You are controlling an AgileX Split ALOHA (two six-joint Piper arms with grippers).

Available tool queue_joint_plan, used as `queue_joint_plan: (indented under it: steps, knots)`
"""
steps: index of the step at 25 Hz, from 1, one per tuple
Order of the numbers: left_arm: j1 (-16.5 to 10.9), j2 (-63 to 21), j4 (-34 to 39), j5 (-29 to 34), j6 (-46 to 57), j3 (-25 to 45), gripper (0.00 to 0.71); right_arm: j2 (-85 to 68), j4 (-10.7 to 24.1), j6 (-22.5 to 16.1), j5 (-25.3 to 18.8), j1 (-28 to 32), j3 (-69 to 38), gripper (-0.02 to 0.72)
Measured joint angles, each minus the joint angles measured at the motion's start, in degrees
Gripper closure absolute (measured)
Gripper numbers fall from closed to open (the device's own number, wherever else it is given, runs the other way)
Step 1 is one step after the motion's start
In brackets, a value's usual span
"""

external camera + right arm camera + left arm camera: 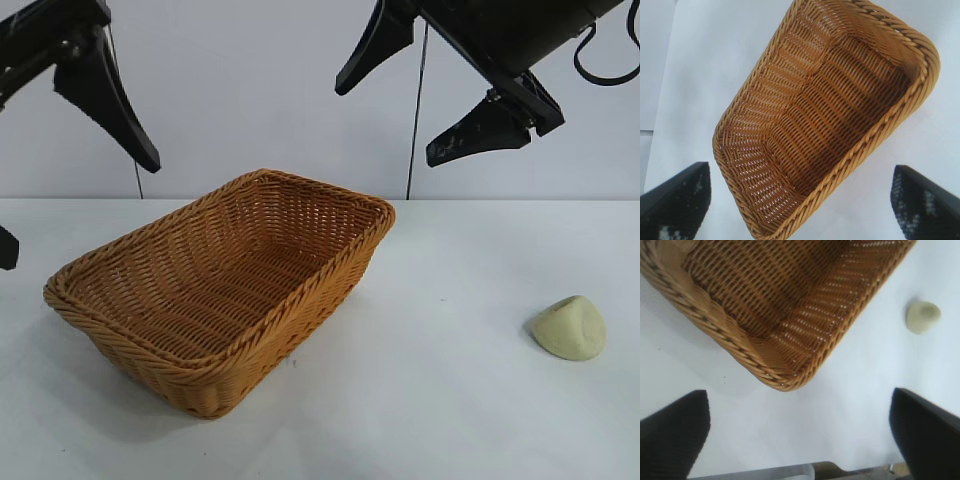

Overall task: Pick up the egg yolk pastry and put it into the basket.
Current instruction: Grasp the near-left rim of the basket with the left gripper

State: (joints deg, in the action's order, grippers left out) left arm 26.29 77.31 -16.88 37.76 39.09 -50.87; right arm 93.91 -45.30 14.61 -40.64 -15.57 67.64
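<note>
The egg yolk pastry (570,328), a small pale cream dome, lies on the white table at the right, well apart from the basket. The orange-tan wicker basket (335,268) stands left of centre with nothing in it. My left gripper (80,205) hangs open, high at the far left above the basket's left end. My right gripper (385,125) is also open, high above the basket's far right corner and not near the pastry. The left wrist view shows a basket corner (790,381) and the pastry (923,316) beyond the spread fingers (675,437). The right wrist view looks down into the basket (735,165).
The white table (450,420) stretches in front of and between the basket and the pastry. A white wall rises behind it, with a thin cable (415,110) hanging down. A grey metal edge (790,472) shows close under the left wrist.
</note>
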Motion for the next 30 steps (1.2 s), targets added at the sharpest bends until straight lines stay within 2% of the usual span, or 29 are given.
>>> queue_joint_plan:
  steps: [5, 11, 17, 24, 30]
  knots:
    - [0.4, 5.7, 7.9, -2.7, 16.5, 0.0, 0.015, 0.0, 0.0, 0.0, 0.0, 0.0, 0.0, 0.008]
    - [0.4, 12.3, 11.2, -4.2, 28.8, 0.1, 0.015, 0.0, 0.0, 0.0, 0.0, 0.0, 0.0, 0.008]
    - [0.4, 18.1, 11.8, -9.0, 32.6, 0.1, 0.015, 0.0, 0.0, 0.0, 0.0, 0.0, 0.0, 0.008]
    - [0.4, 24.7, 12.0, -11.8, 33.6, 0.1, 0.015, 0.0, 0.0, 0.0, 0.0, 0.0, 0.0, 0.008]
    - [0.4, 25.9, 12.0, -13.2, 33.6, 0.1, 0.015, 0.0, 0.0, 0.0, -0.1, 0.0, 0.0, 0.008]
